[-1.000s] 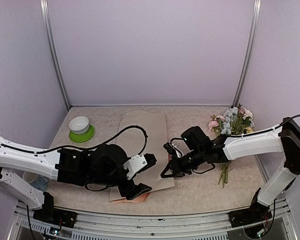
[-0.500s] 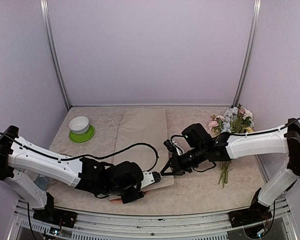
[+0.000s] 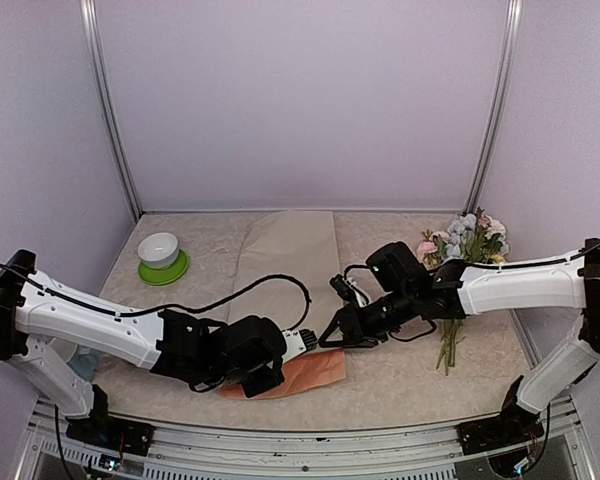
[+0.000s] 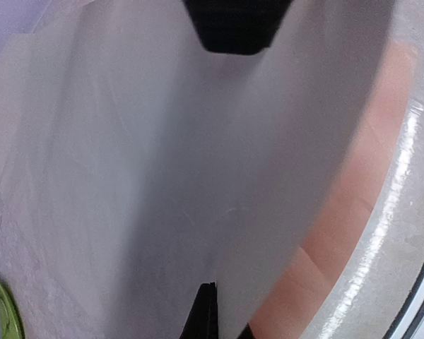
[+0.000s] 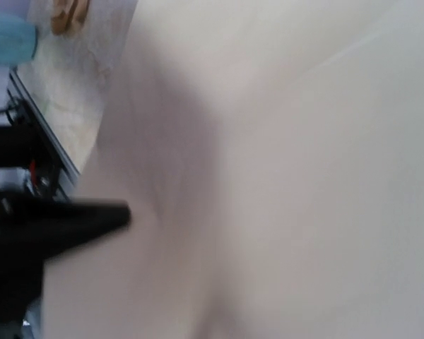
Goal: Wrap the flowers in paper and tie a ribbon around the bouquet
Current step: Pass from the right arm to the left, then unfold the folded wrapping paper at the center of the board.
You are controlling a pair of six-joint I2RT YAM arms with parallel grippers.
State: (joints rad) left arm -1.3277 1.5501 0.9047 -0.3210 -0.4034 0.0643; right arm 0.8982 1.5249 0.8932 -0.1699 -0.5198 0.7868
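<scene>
The left pincer [image 3: 272,376] had just pinched the near edge of the paper [image 3: 290,260], baring an orange sheet [image 3: 315,370]; whether the right pincer [image 3: 330,336] was spread couldn't be told, and the flowers [image 3: 467,240] lay apart at right, unwrapped.

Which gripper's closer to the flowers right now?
Right, narrowly: right gripper is at the near right edge of the paper, with the flowers farther to its right; left gripper sits just left of it, over the paper.

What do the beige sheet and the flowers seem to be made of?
The beige sheet looks like thin, matte kraft paper: it curves softly and shows no shine. The flowers look artificial, perhaps fabric or plastic; they are too small to be sure.
</scene>
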